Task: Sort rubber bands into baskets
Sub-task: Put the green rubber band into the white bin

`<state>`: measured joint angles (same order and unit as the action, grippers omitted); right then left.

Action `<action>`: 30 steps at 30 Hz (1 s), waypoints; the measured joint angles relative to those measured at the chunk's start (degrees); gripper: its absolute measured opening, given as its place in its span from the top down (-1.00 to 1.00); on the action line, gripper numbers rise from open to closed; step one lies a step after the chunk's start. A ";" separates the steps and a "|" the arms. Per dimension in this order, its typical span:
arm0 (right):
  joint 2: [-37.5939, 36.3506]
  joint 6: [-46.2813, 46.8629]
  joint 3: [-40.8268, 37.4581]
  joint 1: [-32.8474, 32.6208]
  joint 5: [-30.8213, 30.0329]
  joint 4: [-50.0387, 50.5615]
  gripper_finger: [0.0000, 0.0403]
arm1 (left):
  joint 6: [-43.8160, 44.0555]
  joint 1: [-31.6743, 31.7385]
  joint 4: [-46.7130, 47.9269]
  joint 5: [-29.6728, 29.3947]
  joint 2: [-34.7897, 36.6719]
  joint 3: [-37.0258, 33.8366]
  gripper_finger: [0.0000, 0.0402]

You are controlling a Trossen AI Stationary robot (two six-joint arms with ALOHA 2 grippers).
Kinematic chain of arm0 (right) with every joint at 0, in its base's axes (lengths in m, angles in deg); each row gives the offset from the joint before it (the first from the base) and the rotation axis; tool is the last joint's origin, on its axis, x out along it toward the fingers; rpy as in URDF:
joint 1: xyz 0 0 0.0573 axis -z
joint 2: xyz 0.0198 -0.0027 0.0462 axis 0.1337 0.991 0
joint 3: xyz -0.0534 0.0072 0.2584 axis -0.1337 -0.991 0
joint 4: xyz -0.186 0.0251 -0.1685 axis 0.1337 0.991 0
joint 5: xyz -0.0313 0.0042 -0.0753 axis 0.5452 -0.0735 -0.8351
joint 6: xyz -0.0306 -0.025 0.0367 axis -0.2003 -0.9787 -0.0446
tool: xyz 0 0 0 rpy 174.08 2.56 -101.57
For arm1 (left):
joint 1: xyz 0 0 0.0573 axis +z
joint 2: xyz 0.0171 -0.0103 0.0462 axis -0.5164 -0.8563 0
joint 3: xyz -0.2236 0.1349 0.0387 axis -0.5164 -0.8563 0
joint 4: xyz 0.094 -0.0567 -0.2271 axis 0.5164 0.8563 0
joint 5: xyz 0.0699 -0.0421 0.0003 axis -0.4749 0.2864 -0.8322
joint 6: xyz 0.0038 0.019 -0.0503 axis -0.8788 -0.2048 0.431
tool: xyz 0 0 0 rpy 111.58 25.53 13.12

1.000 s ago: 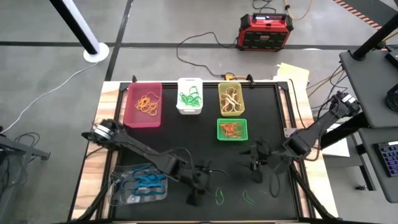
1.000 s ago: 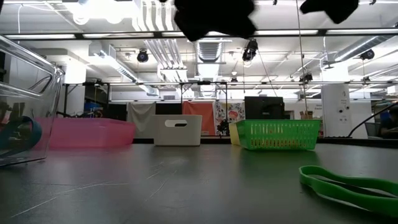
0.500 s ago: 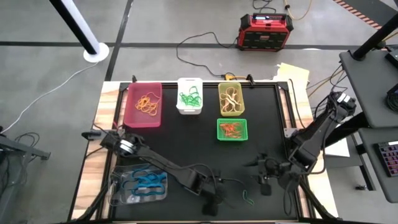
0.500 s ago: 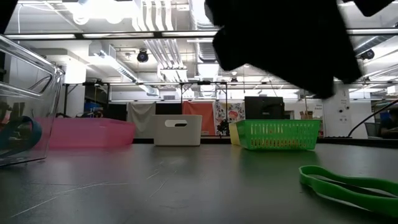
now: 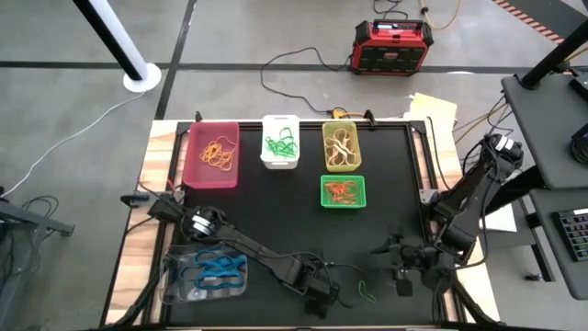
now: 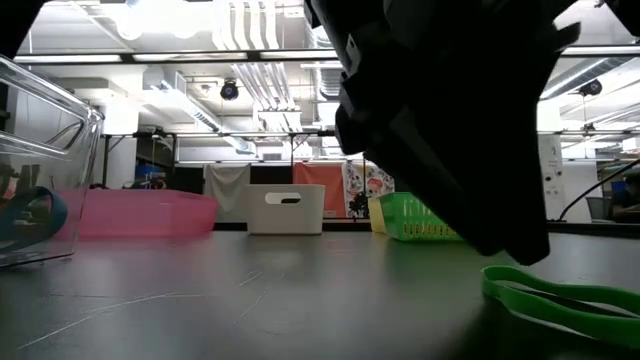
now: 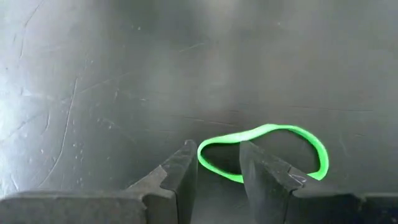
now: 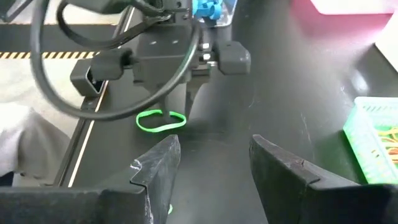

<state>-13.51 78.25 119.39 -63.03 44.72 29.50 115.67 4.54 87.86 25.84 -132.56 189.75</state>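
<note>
A green band (image 7: 261,152) lies flat on the mat's near edge, just ahead of the left gripper (image 7: 217,171), whose spread fingers straddle its end without pinching it. Over the last second this arm slid rightward along the near edge to reach it, so a pickup looks imminent. A second green band (image 5: 367,292) lies just right. The right gripper (image 8: 214,158) has retreated to the near right, fingers spread and empty. The white basket (image 5: 280,141) already holding green bands sits far off. No writing is readable.
</note>
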 joint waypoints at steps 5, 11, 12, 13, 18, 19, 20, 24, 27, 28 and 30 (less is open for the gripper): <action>-0.02 0.06 -0.11 -1.04 0.01 -0.02 0.07 | 3.50 -0.35 0.14 -0.65 -0.07 -2.30 0.47; -0.04 -0.03 -0.18 -1.45 0.03 -0.03 0.07 | 5.73 -0.96 -1.59 -1.90 0.35 -5.16 0.65; -0.04 -0.06 -0.20 -1.45 0.03 0.09 0.07 | 5.64 -1.10 -1.65 -1.92 0.36 -5.31 0.72; -0.04 -0.13 -0.20 -1.45 0.03 0.14 0.07 | 5.40 -1.22 -1.63 -1.94 0.36 -5.33 0.81; -0.04 -1.16 -0.26 -1.43 -0.01 1.32 0.07 | 2.11 -1.56 -0.27 -3.37 0.50 -4.31 0.98; -0.04 -1.70 -0.26 -1.43 -0.03 1.25 0.07 | 0.74 -1.56 0.52 -3.47 0.75 -3.98 0.99; -0.04 -2.36 -0.26 -1.43 -0.03 1.29 0.07 | -0.52 -1.54 1.82 -3.56 1.10 -3.81 0.99; -0.04 -4.84 -0.53 -1.41 -1.07 1.34 0.08 | -3.48 -0.49 9.43 -7.68 4.45 -3.45 1.00; -0.04 -6.95 -0.90 -1.39 -2.00 1.51 0.08 | -4.47 1.37 16.50 -12.92 8.26 -3.66 1.00; -0.04 -7.19 -0.96 -1.38 -2.05 1.72 0.08 | -4.85 2.22 19.06 -14.41 9.38 -3.70 1.00; -0.04 -7.52 -0.96 -1.38 -2.79 2.38 0.08 | -5.93 4.03 23.50 -17.47 11.58 -3.87 1.00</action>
<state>-13.56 70.73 118.42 -64.41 41.93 31.87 109.74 8.57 111.36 8.37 -120.99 185.89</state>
